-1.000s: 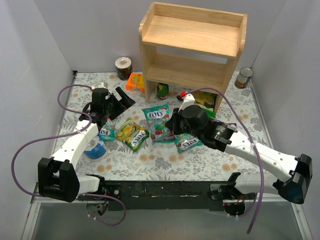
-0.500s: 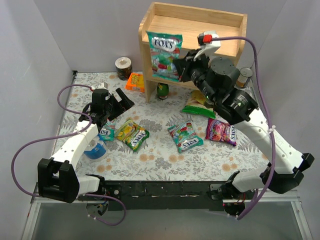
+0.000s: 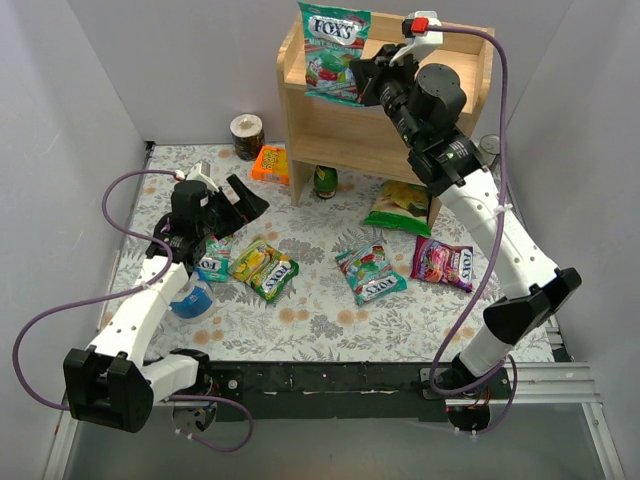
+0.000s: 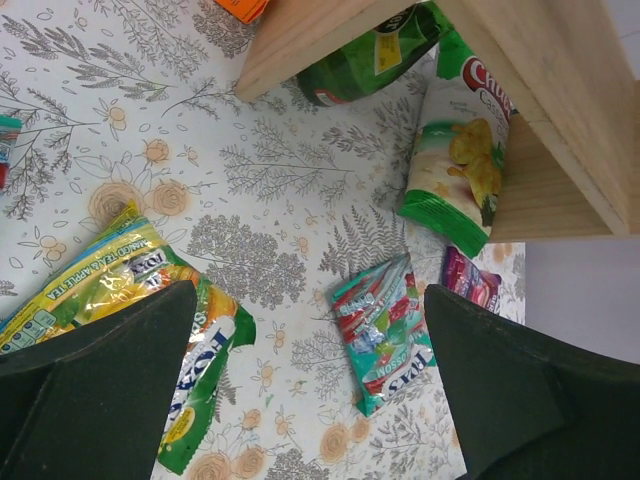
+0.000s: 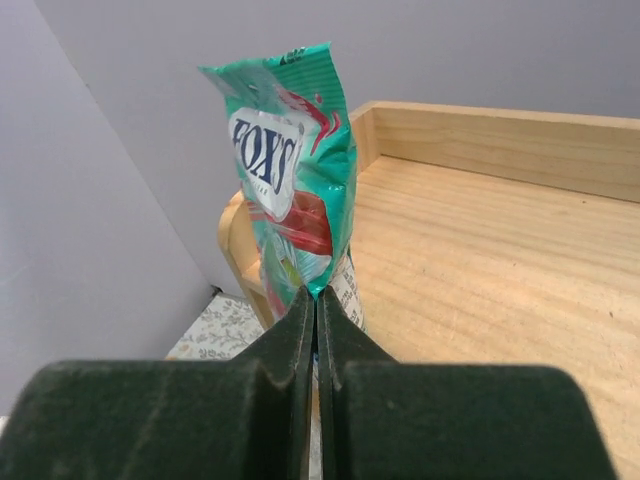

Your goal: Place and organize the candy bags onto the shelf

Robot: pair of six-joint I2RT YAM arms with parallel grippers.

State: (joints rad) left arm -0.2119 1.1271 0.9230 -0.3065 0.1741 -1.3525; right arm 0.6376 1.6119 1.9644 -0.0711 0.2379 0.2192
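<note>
My right gripper (image 3: 362, 78) is shut on the right side edge of a teal FOX'S candy bag (image 3: 333, 52), holding it upright over the left end of the wooden shelf's (image 3: 440, 110) top tier. In the right wrist view the bag (image 5: 295, 190) rises from my closed gripper (image 5: 317, 310) beside the shelf's top board (image 5: 480, 260). On the table lie yellow-green bags (image 3: 264, 268), a teal bag (image 3: 370, 273), a purple bag (image 3: 443, 263) and a small teal one (image 3: 212, 264) under my left arm. My left gripper (image 3: 240, 200) is open and empty above the table (image 4: 310, 400).
A larger green-and-yellow snack bag (image 3: 403, 208) leans by the shelf's right leg. An orange packet (image 3: 270, 163) and a green can (image 3: 325, 181) sit at the shelf's left leg. Cans stand at the back left (image 3: 246, 136) and back right (image 3: 488, 155). A blue object (image 3: 190, 298) lies under my left arm.
My right arm has lifted the teal bag from the table, up past the shelf's front, to above its top tier's left end. My left arm shifted only slightly.
</note>
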